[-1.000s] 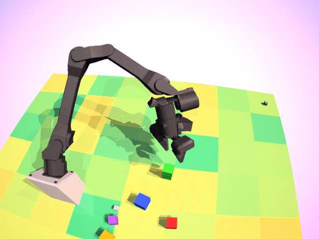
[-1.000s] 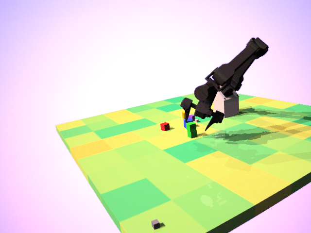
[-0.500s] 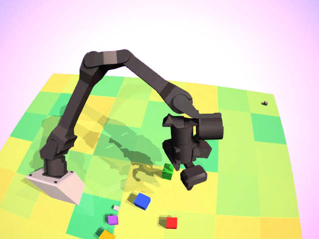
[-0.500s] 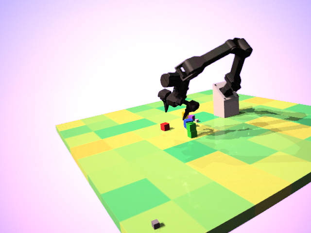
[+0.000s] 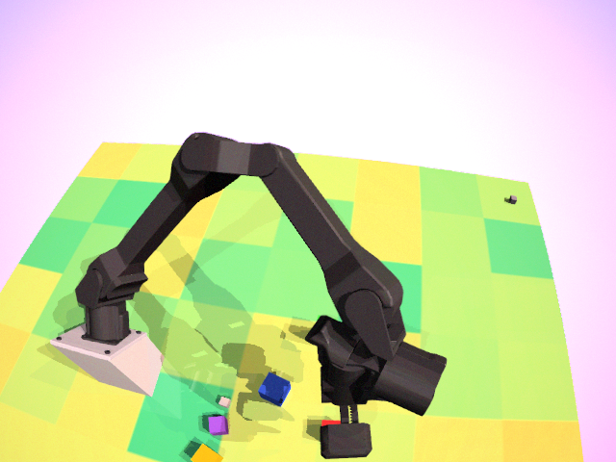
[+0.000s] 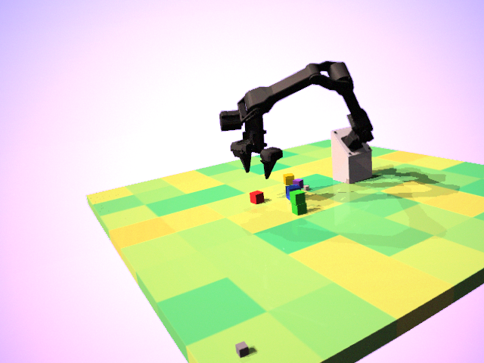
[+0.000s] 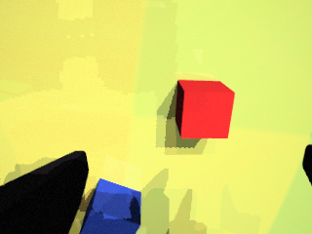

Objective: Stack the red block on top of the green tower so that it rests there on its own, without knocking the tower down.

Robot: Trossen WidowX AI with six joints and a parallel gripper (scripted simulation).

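Observation:
The red block (image 6: 256, 197) (image 7: 206, 114) sits flat on the checkered table; only a thin strip of it shows behind the gripper in the top view. My gripper (image 6: 257, 175) (image 7: 196, 159) is wide open and empty, pointing down above the red block. In the wrist view the red block lies between the two fingers sideways, further up the picture than the tips. The green tower (image 6: 298, 198) is two green blocks, one on the other, standing upright. The arm hides it in the top view, and it is out of the wrist view.
A blue block (image 5: 274, 389) (image 6: 288, 191) (image 7: 117, 207) lies near the tower and beside the left finger in the wrist view. Purple (image 5: 218, 424), yellow (image 5: 206, 454) and small white (image 5: 224, 400) blocks lie nearer the arm's base. A small grey block (image 5: 512, 199) (image 6: 242, 349) lies at a far corner.

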